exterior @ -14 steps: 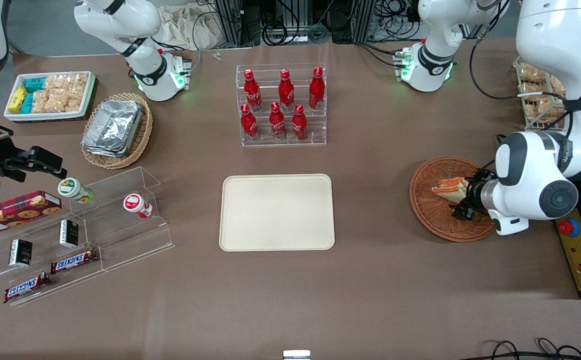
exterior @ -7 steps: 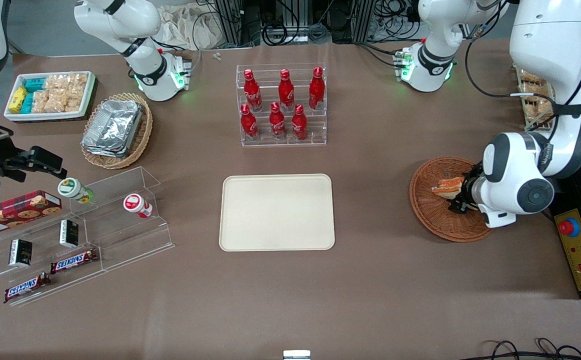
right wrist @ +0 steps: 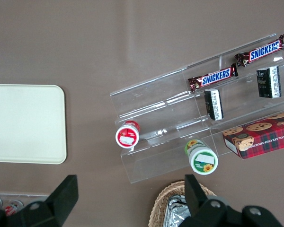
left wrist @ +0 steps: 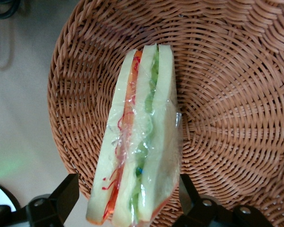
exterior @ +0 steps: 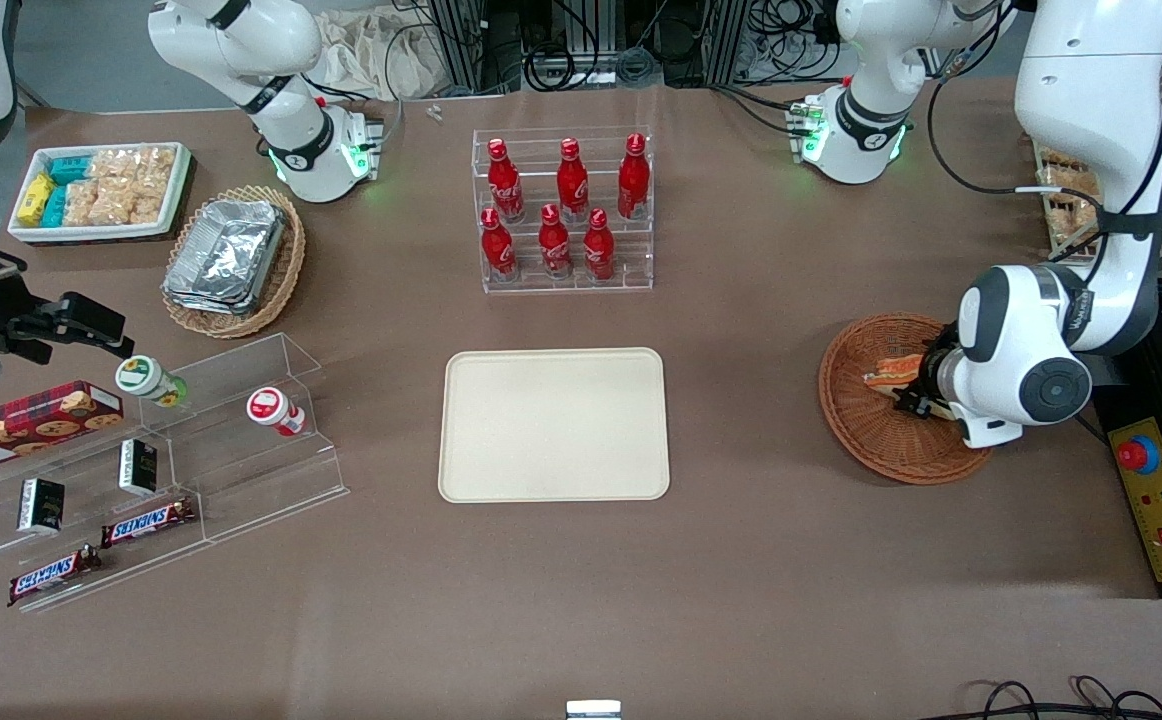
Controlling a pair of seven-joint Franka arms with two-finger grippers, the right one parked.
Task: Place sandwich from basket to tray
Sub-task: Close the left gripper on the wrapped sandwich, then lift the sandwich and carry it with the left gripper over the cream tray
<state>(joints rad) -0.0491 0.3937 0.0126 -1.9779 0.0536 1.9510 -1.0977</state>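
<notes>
Two chocolate bars [right wrist: 236,67] on a clear plastic display shelf [right wrist: 189,118] read "SNICKERS" in blue letters on brown wrappers. A red tartan cookie box [right wrist: 260,134] reads "CHOCOLATE CHIP" along its edge.

The working left arm is glossy white rounded shells with dark grey rings at the joints and a round grey cap on the wrist housing. A thin black cable loops down along the upper link. The base has a black band and glows green. Its black two-finger gripper [exterior: 916,400] has chunky matte black fingers [left wrist: 61,196] with visible screws.
</notes>
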